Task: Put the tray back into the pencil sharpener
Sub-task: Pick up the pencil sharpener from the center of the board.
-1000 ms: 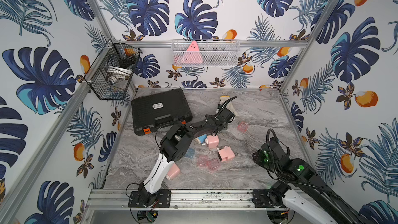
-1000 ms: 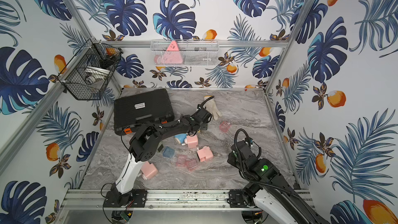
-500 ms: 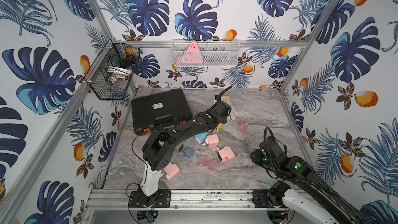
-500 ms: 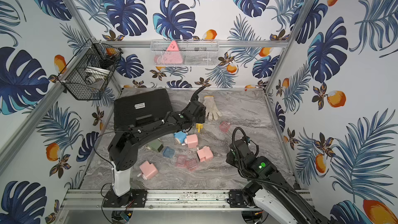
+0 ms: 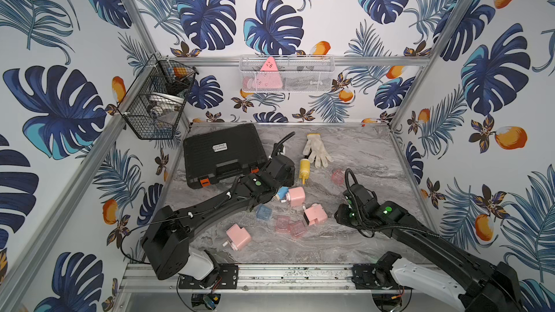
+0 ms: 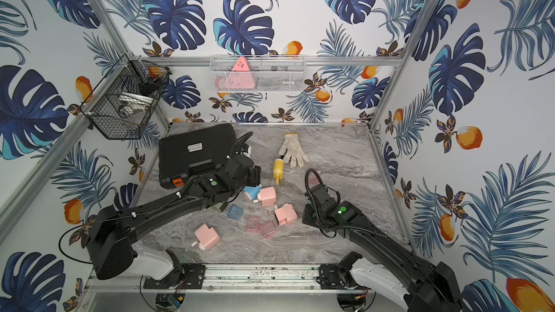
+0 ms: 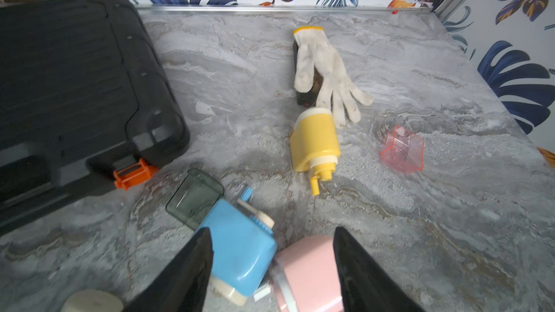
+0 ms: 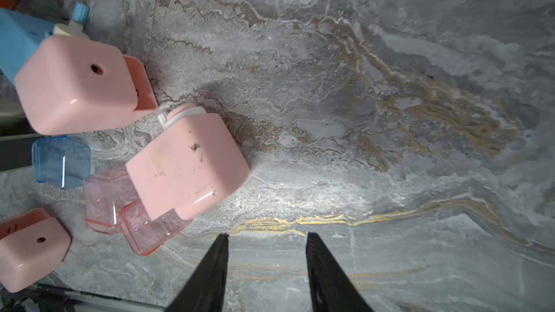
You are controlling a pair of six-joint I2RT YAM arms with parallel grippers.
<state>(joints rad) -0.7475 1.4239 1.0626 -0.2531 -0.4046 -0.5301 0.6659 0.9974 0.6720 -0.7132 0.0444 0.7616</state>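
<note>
Several pencil sharpeners lie mid-table: a blue sharpener (image 7: 240, 247), pink sharpeners (image 8: 186, 163) (image 8: 75, 85) and a yellow sharpener (image 7: 315, 142). Loose trays lie among them: a smoky grey tray (image 7: 195, 198) touching the blue sharpener, a blue tray (image 8: 61, 162), and two pink trays (image 8: 105, 199) (image 8: 150, 229), one partly under a pink sharpener. Another pink tray (image 7: 402, 151) lies apart on the right. My left gripper (image 7: 271, 232) hangs open over the blue and pink sharpeners, holding nothing. Over bare marble beside the pink pile, my right gripper (image 8: 267, 235) is open and empty.
A black tool case (image 5: 222, 154) fills the back left of the table. A white work glove (image 5: 316, 148) lies behind the yellow sharpener. A third pink sharpener (image 5: 238, 237) sits near the front. Wire baskets (image 5: 156, 97) (image 5: 285, 75) hang on the walls.
My left gripper has drawn back from beside the glove to above the blue and pink sharpeners, uncovering the yellow sharpener. My right gripper has shifted slightly toward the pile and opened a little.
</note>
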